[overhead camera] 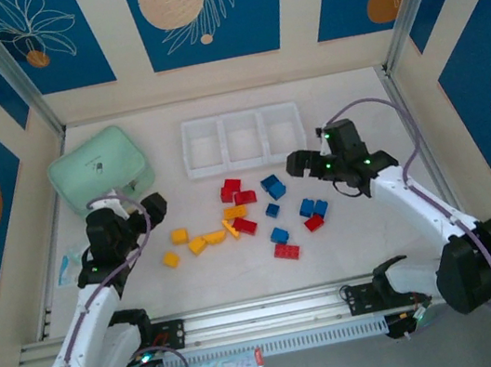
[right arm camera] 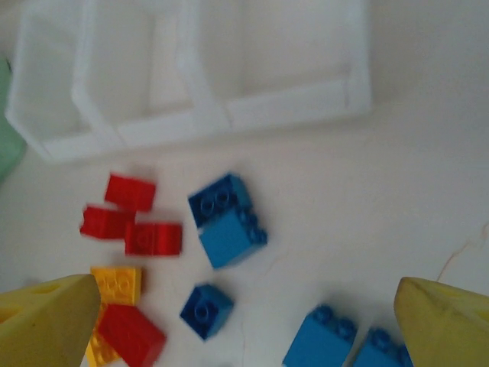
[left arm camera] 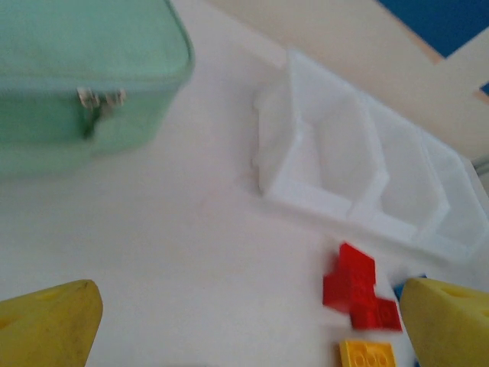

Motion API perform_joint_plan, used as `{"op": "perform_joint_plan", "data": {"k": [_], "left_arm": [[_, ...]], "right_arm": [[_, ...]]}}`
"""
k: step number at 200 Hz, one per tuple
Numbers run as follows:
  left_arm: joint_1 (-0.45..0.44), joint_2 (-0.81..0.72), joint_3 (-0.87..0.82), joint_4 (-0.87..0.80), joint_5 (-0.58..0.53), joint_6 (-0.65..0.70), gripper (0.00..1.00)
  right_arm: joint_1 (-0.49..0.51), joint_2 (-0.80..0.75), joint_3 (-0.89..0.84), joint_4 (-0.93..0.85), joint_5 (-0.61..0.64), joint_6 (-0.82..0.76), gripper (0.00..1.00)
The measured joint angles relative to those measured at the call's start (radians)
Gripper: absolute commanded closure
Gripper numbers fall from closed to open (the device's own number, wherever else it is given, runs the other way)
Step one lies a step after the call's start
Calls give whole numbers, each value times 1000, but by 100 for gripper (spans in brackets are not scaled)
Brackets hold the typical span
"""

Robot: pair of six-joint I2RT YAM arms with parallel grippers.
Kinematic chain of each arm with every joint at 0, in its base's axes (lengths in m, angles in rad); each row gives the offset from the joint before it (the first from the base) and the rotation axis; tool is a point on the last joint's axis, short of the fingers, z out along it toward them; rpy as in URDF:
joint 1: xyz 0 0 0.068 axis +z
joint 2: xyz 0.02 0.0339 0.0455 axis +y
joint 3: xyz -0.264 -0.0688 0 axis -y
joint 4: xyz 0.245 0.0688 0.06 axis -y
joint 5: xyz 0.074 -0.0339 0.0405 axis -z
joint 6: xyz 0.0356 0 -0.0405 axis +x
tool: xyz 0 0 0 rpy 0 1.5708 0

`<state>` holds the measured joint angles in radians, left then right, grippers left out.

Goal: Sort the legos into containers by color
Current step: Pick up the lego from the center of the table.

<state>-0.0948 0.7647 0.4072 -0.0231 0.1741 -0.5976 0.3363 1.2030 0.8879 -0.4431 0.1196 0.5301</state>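
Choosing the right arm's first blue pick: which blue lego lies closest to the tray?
The big blue lego right of the red cluster, just in front of the tray; the other blue ones lie farther from it.

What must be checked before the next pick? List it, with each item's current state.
1. Tray compartments free of bricks: ok, all three.
2. Right gripper open, holding nothing: ok.
3. Left gripper open, holding nothing: ok.
4. Blue bricks ahead of the right gripper separate from each other: not ok, two touch.
5. Red bricks spaced for a single grasp: not ok, they lie bunched together.
6. Mint-green box apart from the tray: ok.
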Motion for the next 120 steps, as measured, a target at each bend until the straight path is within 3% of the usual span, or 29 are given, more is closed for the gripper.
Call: {"op": "perform_joint_plan", "data": {"k": [79, 120], "left_arm": [[-248, 110, 72, -124, 16, -82, 0], [-359, 230, 148, -113, -19, -82, 0]], "right_arm": [[130, 242, 128, -190, 11, -91, 0], [149, 372, 216, -194, 15, -153, 10]]}}
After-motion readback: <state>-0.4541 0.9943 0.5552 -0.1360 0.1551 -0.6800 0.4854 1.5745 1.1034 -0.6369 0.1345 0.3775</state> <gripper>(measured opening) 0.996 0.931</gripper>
